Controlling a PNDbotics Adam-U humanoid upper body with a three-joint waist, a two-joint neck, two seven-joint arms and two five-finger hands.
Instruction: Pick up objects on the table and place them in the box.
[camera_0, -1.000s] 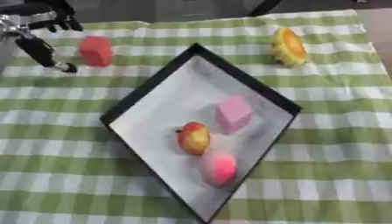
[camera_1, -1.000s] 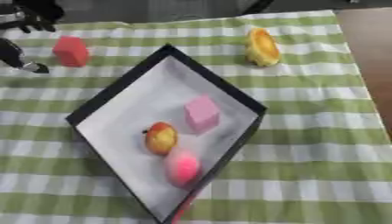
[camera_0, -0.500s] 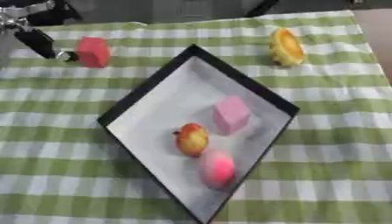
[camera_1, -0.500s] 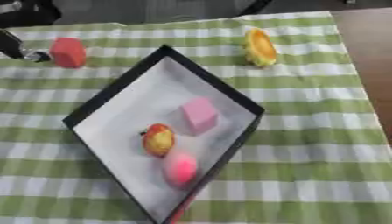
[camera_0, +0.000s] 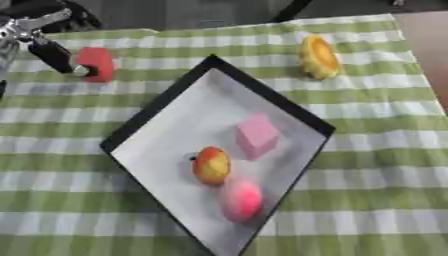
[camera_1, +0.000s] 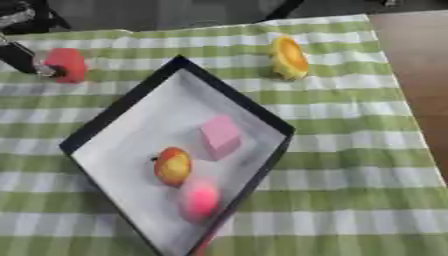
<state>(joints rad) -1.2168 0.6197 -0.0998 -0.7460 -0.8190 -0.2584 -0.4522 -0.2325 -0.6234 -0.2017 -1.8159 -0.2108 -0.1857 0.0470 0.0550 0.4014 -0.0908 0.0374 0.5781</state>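
A red block (camera_0: 96, 63) lies on the checked cloth at the far left. My left hand (camera_0: 42, 44) comes in from the upper left corner, and one straight black finger (camera_0: 54, 56) reaches in front of the block's left part; more black fingers of the hand show above it. The black-rimmed box (camera_0: 157, 102) with a white floor sits askew in the middle. It holds a pink cube (camera_0: 258, 135), an orange-yellow fruit (camera_0: 211, 165) and a pink ball (camera_0: 241, 199). A yellow fruit-like object (camera_0: 318, 56) lies on the cloth at the far right. My right hand shows in neither view.
The green and white checked cloth (camera_0: 376, 150) covers the table. Its right edge runs by a brown surface (camera_1: 420, 60). Dark shapes stand beyond the far edge.
The camera has shifted a little. My left hand's finger has moved toward the red block and now overlaps its left part in view. The things in the box have not moved.
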